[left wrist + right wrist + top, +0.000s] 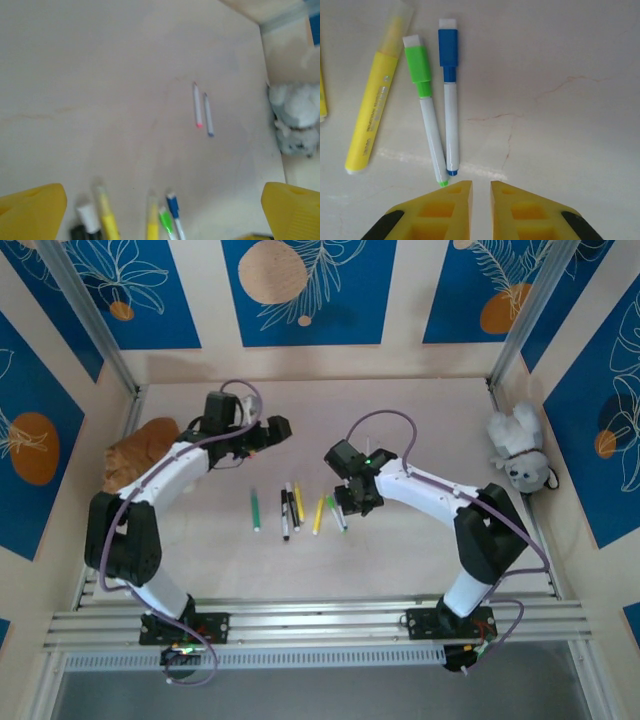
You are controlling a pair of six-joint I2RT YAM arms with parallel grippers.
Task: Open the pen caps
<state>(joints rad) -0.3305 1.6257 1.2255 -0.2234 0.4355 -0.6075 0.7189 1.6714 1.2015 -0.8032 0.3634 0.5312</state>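
Note:
Several pens [290, 510] lie side by side mid-table. In the right wrist view, a white pen with a green cap [417, 62] and a white pen with a blue cap [448, 52] lie together beside a yellow highlighter [372, 107]. My right gripper [481, 192] hovers just behind their tail ends, almost shut with a narrow gap and nothing in it; from above it sits over the right-hand pens [348, 508]. My left gripper [278, 428] is farther back, wide open and empty [162, 195]. Below it are capped pen ends and two distant white pens [202, 110].
An orange plush [135, 455] lies at the left wall beside the left arm. A white plush animal [520, 450] sits at the right wall. Aluminium rails [320, 620] run along the near edge.

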